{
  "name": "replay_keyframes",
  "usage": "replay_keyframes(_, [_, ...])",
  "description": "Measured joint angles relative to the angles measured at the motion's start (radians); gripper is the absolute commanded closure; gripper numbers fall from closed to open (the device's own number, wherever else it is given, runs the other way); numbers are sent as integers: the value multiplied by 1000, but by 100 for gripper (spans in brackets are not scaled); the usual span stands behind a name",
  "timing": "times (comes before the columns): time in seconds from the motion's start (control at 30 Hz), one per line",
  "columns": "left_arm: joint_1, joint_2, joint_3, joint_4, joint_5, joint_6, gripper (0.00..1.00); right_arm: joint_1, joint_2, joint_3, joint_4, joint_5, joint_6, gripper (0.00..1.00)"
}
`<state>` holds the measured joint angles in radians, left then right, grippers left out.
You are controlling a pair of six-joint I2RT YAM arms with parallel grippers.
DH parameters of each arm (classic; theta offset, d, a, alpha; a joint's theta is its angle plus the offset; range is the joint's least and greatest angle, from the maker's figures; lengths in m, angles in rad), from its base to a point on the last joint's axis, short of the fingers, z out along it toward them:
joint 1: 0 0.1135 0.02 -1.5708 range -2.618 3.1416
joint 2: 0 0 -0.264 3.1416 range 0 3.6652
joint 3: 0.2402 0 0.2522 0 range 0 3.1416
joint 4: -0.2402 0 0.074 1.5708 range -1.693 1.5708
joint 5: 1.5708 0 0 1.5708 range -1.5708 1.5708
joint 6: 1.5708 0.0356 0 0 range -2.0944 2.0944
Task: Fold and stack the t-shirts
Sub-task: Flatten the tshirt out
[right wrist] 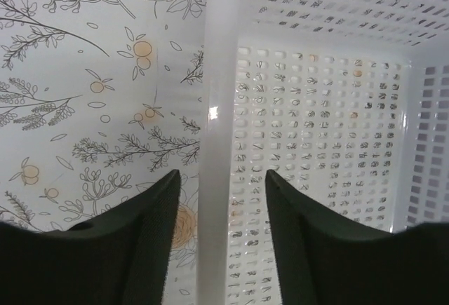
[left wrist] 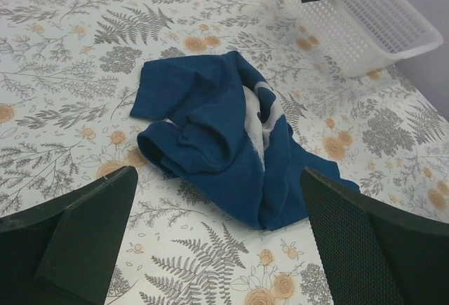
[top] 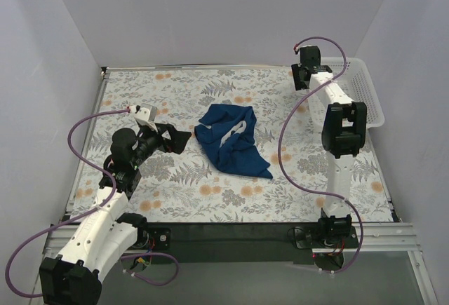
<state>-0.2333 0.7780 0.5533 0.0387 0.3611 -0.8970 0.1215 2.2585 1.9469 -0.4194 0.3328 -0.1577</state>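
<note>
Floral-print bench | navy t-shirt crumpled mid-bench, pale print showing | left jaws spread wide, facing it, just beside its left edge | right jaws parted astride white lattice basket rim, well apart.

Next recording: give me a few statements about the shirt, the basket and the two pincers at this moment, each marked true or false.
1. The navy t-shirt lies crumpled on the floral table. True.
2. The left pincer is shut on the t-shirt. False: it is open and empty, beside the shirt and apart from it.
3. The right pincer is open at the white basket, one finger on each side of its rim. True.
4. The t-shirt lies in the basket. False: it is on the table, well apart from the basket.
</note>
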Motion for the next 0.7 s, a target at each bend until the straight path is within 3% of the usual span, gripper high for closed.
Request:
replay_keyframes(0.13, [0, 10, 0, 16, 58, 0, 7, 2, -30, -6, 4, -50, -36, 19])
replay_keyframes(0.17, [0, 17, 0, 24, 77, 0, 7, 5, -57, -26, 9, -67, -47, 17])
replay_keyframes(0.23, [-6, 42, 0, 41, 111, -2, 9, 13, -145, -82, 8, -128, -89, 2])
replay_keyframes(0.37, [-47, 163, 34, 27, 135, -9, 16, 32, -456, -301, 25, -354, -228, 2])
replay_keyframes(0.53, [-151, 429, 227, -91, 55, -15, 22, 47, -894, -640, 64, -812, -376, 2])
replay_keyframes(0.7, [-244, 668, 419, -179, -71, -28, 27, 53, -1049, -911, 67, -1103, -414, 2])
